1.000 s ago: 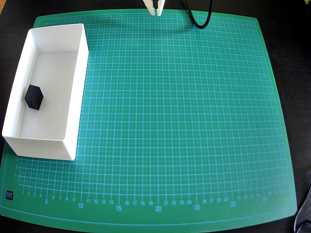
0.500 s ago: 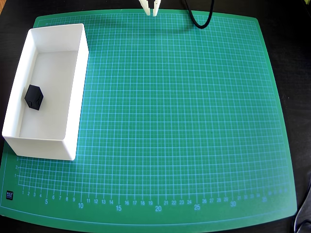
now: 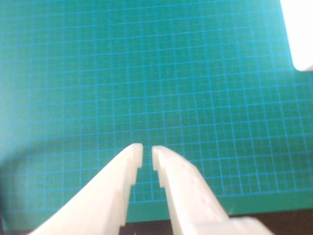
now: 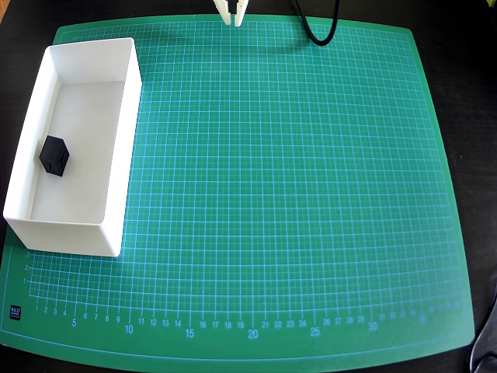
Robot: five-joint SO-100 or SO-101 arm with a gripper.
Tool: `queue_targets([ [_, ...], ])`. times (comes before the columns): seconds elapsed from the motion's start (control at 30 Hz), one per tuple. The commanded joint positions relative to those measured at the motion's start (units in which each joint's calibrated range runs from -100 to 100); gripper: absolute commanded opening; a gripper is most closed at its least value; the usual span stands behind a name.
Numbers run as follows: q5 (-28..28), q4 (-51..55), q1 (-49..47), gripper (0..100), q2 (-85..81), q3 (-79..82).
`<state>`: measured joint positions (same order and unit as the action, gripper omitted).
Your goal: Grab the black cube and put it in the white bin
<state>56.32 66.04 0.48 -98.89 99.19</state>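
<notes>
The black cube (image 4: pixel 54 155) lies on the floor of the white bin (image 4: pixel 124 140), which stands at the left side of the green mat in the overhead view. A corner of the bin (image 3: pixel 299 34) shows at the top right of the wrist view. My gripper (image 4: pixel 233 19) hovers at the mat's far edge near the top middle, far from the bin. In the wrist view the gripper (image 3: pixel 147 150) has its cream fingertips almost together with only a narrow slit between them and nothing held.
A green cutting mat (image 4: pixel 272 194) with a white grid covers the table. A black cable (image 4: pixel 318 31) loops over the mat's far edge right of the gripper. Dark table shows around the mat.
The gripper tips have slid a little to the left along the mat's far edge. Cube and bin have not moved.
</notes>
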Motion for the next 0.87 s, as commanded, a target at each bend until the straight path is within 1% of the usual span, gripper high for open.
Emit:
queue_targets([
  [0.0,-1.6,0.3,0.2,1,-0.3,0.2],
  [0.83,-1.9,0.4,-0.2,1,-0.2,0.3],
])
